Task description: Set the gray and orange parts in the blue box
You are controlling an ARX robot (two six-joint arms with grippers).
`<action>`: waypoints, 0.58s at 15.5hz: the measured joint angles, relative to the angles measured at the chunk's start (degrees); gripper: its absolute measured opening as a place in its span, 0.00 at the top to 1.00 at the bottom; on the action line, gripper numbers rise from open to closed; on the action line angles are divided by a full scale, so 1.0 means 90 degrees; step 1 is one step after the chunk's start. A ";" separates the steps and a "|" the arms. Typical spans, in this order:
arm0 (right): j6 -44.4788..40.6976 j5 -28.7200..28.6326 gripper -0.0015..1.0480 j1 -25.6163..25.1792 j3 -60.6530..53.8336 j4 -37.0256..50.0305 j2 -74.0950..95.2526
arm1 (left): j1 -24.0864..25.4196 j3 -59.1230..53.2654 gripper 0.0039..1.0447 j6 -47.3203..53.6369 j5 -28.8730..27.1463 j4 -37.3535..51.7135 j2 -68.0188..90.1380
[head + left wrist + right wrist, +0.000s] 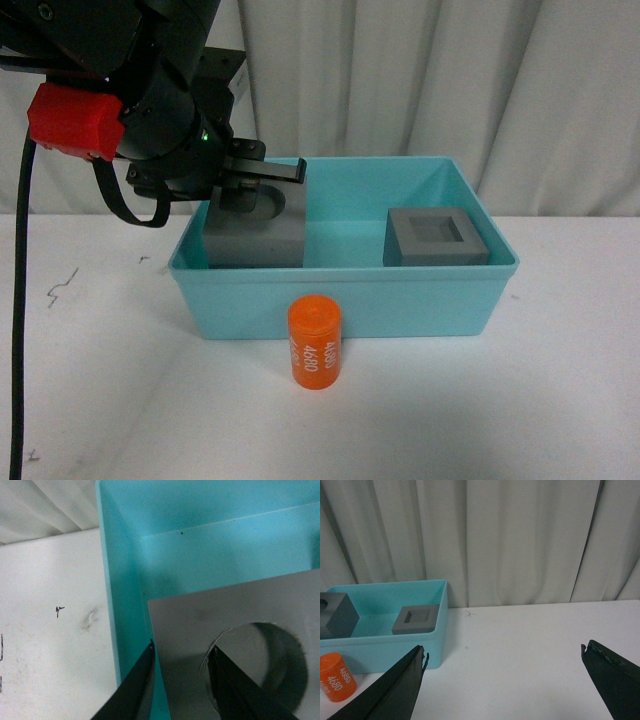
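The blue box (340,292) stands mid-table. My left gripper (262,180) is partly open at the gray cube with the round recess (255,235), inside the box's left end; one finger is in the recess, the other outside its wall. In the left wrist view that cube (200,625) fills the lower right of the frame beside the box wall (117,605), with the gripper (182,650) at its edge. The gray cube with the square recess (435,238) rests in the box's right end. The orange cylinder (315,342) stands on the table in front of the box. My right gripper (502,652) is open over bare table.
A white curtain (420,80) hangs behind the table. A black cable (18,300) runs down the left side. The right wrist view shows the box (395,647), both cubes and the orange cylinder (336,676) off to one side.
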 joint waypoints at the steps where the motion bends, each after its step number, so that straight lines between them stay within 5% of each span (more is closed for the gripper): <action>1: 0.0000 0.0000 0.06 0.0000 0.0000 0.0000 0.0000 | 0.0007 0.0000 0.59 -0.0002 -0.0002 0.0007 -0.0002; 4: 0.0000 0.0000 0.06 0.0000 0.0000 0.0000 0.0000 | 0.0187 -0.0304 0.10 -0.0119 0.0168 0.0153 -0.0486; 5: 0.0000 0.0000 0.06 0.0000 0.0000 0.0000 0.0000 | 0.0219 -0.0423 0.04 -0.0124 0.0209 0.0306 -0.0804; 9: 0.0000 0.0000 0.06 0.0000 0.0000 0.0000 0.0000 | 0.0265 -0.1083 0.06 -0.0126 0.0699 0.0971 -0.2072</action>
